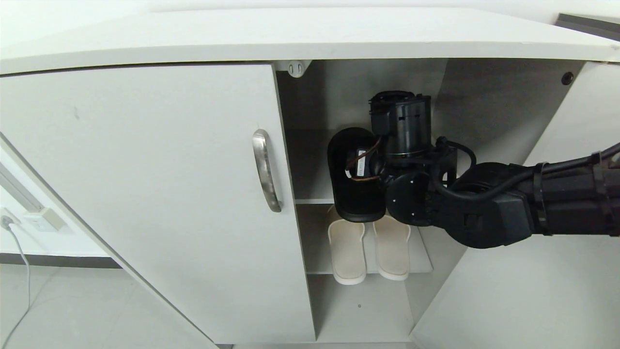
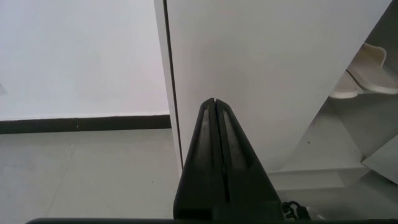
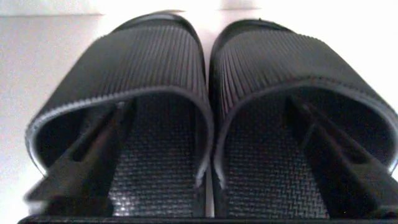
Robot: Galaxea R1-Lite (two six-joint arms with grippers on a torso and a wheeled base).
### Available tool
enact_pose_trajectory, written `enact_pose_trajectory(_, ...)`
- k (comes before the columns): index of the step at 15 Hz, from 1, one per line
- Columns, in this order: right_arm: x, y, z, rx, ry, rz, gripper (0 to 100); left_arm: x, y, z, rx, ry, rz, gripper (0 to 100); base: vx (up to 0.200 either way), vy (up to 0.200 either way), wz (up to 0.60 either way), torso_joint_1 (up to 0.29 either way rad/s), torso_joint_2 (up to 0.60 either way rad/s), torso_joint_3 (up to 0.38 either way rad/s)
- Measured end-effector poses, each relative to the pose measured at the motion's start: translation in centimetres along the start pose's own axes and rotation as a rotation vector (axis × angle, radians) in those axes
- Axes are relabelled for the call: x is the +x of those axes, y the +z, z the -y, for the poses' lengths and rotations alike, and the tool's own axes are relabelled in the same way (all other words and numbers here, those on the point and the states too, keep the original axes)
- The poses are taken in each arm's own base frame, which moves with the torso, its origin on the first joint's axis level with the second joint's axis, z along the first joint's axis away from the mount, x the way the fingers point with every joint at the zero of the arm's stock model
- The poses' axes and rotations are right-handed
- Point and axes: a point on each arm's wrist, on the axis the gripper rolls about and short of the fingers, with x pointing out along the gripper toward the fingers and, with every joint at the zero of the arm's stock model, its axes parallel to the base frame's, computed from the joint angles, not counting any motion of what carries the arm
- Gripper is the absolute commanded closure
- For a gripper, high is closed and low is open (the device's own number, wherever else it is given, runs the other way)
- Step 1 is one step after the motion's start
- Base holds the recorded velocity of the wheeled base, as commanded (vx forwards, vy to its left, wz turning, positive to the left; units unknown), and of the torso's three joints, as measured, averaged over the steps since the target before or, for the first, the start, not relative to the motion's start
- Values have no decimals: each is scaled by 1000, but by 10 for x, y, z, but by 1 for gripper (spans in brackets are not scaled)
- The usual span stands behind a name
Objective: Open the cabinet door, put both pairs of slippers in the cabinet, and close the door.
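Jaws of the right gripper (image 3: 208,106) are open inside the pair of black ribbed rubber slippers (image 1: 356,174), one finger (image 3: 93,155) under each strap, inside the open white cabinet (image 1: 310,34), above cream slippers (image 1: 370,249) on a shelf (image 1: 421,264). Jaws of the left gripper (image 2: 214,106) are pressed together near the closed door (image 1: 145,194).

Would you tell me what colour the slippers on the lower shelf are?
The slippers are cream white, clearest in the head view.

Behind the right arm (image 1: 484,208), one of the black slippers (image 1: 351,203) was hidden, as were the toes of the white slippers (image 1: 347,252). The right gripper (image 3: 208,143) seemingly lost its fingertips inside the black slippers.
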Motion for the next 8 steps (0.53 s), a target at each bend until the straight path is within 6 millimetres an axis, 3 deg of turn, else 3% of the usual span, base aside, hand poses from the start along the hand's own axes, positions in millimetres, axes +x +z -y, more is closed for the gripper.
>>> enact_pose_trajectory(4, -31, 1, 6, -9, 38, -6, 0, 0, 0, 0, 0, 1, 0, 100, 0, 0, 0, 0, 0, 0)
enact_pose_trajectory(8, -74, -2, 22, -15, 106, -9, 0, 0, 0, 0, -1, -1, 0, 100, 0, 0, 0, 0, 0, 0)
